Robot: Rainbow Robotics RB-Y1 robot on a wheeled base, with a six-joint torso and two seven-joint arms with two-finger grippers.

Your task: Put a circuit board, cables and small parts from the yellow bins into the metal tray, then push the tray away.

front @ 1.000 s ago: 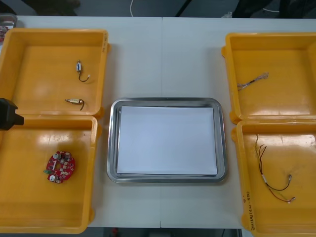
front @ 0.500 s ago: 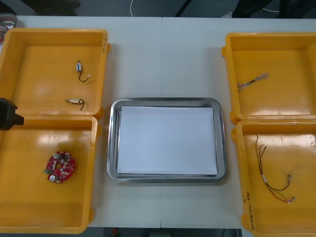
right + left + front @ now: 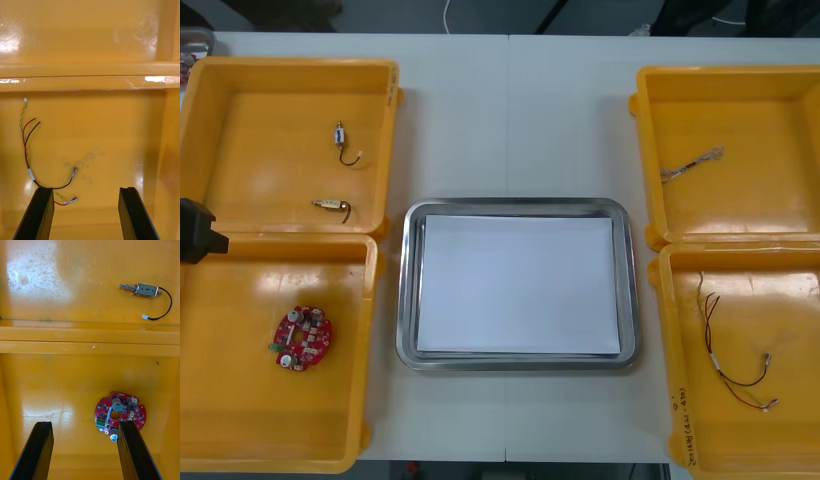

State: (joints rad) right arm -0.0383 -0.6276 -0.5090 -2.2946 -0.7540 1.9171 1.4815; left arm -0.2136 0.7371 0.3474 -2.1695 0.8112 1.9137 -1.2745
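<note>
Fingers [image 3: 41,450] of the left gripper [image 3: 85,423] stand wide apart, open, above the near-left yellow bin [image 3: 240,400]. On the floor of this bin the round red circuit board [image 3: 303,339] lies flat with its components facing up. It is a disc, so it has no long axis. It has a hole in the middle, silver and grey components around the hole, and a green connector block on the edge. In the left wrist view the green block and 1 small silver cylinder point toward the fingers. The edge of the board meets the tip of 1 finger there, but I cannot tell if they touch.

Behind the bin wall, the far-left yellow bin [image 3: 260,120] holds 2 small metal parts [image 3: 340,135], each with a short black wire. 1 lies with its long axis from far to near, the other lies from left to right.

The right gripper [image 3: 85,189] is also open, over the near-right yellow bin [image 3: 780,300]. The cable bundle [image 3: 730,350] there has a black wire, a red wire and a thin yellow twisted strand. Its long axis runs diagonally from far-left to near-right, and its metal-tipped ends lie just beside 1 finger.

The far-right yellow bin [image 3: 750,110] holds 1 thin twisted cable [image 3: 692,163], lying almost left to right. The metal tray [image 3: 408,290], white inside, sits on the table [image 3: 510,120] between the bins, its long sides running left to right.
</note>
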